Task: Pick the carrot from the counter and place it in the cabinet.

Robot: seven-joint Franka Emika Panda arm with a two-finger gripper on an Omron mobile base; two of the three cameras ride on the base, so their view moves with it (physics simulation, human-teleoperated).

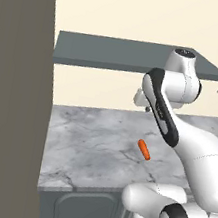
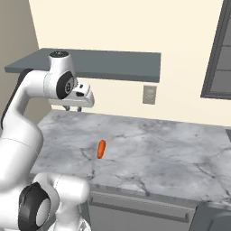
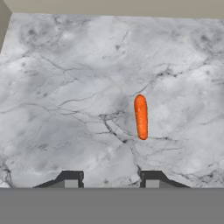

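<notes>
Left base view. Carrot [image 1: 144,150]: small orange cylinder lying flat on the grey marble surface [image 1: 89,143], below the end effector and farther from the front edge, nothing touching it. End effector [image 1: 142,98]: mostly hidden behind the arm's dark-striped link, raised clear of the surface well out from the back wall; finger spacing cannot be told here. Cabinet [image 1: 115,54]: dark grey-blue slab on the wall, above and behind the end effector. Tall brown-grey block [image 1: 12,94]: well to the left of the end effector. Dark base doors [image 1: 83,210]: under the surface's front edge.

Right base view. End effector [image 2: 72,108]: two short tips pointing down from the white hand, hanging above the middle of the surface [image 2: 158,149], apart from everything. Carrot [image 2: 101,149]: on the surface, lower than the end effector and farther from the front edge, slightly to its right in this view. Cabinet [image 2: 103,63]: just above and behind the hand. Wall outlet [image 2: 150,94]: on the cream wall, right of the end effector. Dark window frame [image 2: 219,58]: far right.

Hand view. End effector [image 3: 112,180]: fingers [image 3: 70,179] spread wide, nothing between them. Carrot [image 3: 141,117]: ahead of the tips, in line with the right-hand finger, lengthwise along the viewing direction, resting on the surface [image 3: 65,87], well apart from the fingers.
</notes>
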